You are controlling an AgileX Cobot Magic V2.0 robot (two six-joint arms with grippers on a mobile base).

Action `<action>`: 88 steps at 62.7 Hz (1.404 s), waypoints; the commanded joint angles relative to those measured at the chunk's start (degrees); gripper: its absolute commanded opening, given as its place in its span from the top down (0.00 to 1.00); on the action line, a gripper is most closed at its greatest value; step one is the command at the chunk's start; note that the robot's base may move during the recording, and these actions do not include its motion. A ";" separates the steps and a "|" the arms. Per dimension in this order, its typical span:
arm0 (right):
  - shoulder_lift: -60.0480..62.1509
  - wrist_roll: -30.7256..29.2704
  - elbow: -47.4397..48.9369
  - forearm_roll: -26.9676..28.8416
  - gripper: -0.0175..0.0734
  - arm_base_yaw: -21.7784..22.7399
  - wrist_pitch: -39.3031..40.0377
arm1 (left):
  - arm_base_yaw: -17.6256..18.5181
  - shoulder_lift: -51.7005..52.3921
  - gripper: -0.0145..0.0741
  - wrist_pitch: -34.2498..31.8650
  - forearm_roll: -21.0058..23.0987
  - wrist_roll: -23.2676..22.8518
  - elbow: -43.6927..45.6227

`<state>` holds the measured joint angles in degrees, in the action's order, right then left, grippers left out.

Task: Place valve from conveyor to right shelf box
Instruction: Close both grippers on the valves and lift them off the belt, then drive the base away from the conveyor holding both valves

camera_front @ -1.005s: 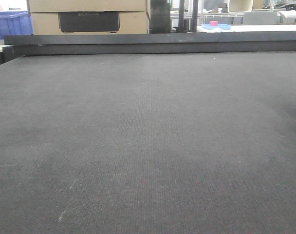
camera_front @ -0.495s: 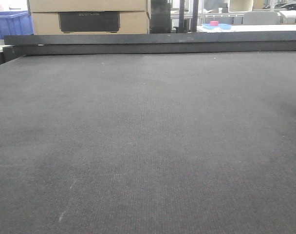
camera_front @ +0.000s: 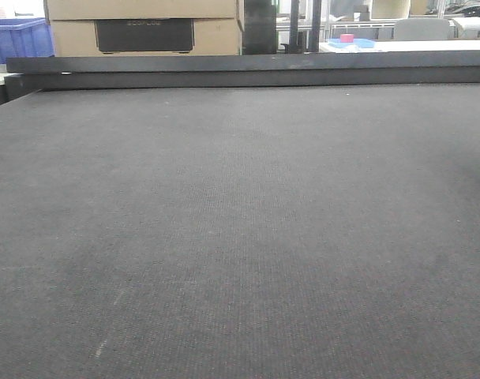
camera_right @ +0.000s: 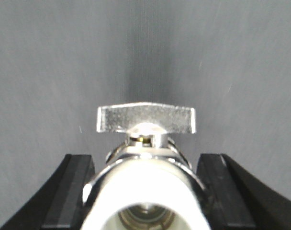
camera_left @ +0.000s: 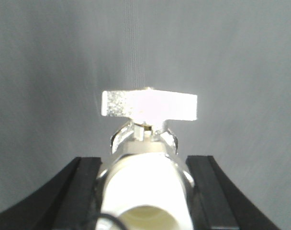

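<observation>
**Grey belt beneath, one valve clamped in each pincer**

Dark grey woven fabric fills the front view: the conveyor (camera_front: 240, 237) runs flat away from the camera to a black raised rail (camera_front: 248, 71) along its far edge. Beyond the rail stand cardboard boxes (camera_front: 145, 24), one with a dark panel on its face; a blue bin (camera_front: 19, 39) sits at the far left; at the far right a small pink object (camera_front: 347, 37) rests on a white table (camera_front: 414, 46). Neither arm shows in this view.

From the left wrist, the left gripper (camera_left: 144, 160) is closed around the left-hand valve (camera_left: 145, 187); its black fingers (camera_left: 83, 191) press in from either side against the pale, rounded body; the open end of that body faces the camera. The flat silver handle (camera_left: 149, 104) lies crosswise above the body, bright and washed out by glare; behind it is only blurred grey belt.

From the right wrist the picture is much alike: the right gripper (camera_right: 145, 157) clasps the right-hand valve (camera_right: 145, 191), with black fingers (camera_right: 71, 191) tight at both flanks of the shiny metal collar; its silver handle (camera_right: 145, 119) sits level and crosswise, a small brass-coloured stem just showing under it; grey belt lies out of focus behind.
</observation>
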<state>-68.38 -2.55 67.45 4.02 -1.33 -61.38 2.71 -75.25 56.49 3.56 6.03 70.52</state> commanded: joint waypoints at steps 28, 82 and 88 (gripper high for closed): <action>14.55 -0.47 0.32 -0.30 0.99 0.09 9.42 | -0.07 25.01 0.96 -14.41 0.95 -0.08 -10.20; 23.95 -0.47 -10.91 -0.27 0.99 0.09 12.51 | -0.07 37.09 0.96 -15.84 0.83 -0.08 -20.49; 23.95 -0.47 -10.91 -0.27 0.99 0.09 12.56 | -0.07 37.09 0.96 -15.84 0.83 -0.08 -20.49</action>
<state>-45.19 -2.55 56.15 4.05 -1.33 -52.66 2.71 -38.58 44.09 3.70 6.03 49.69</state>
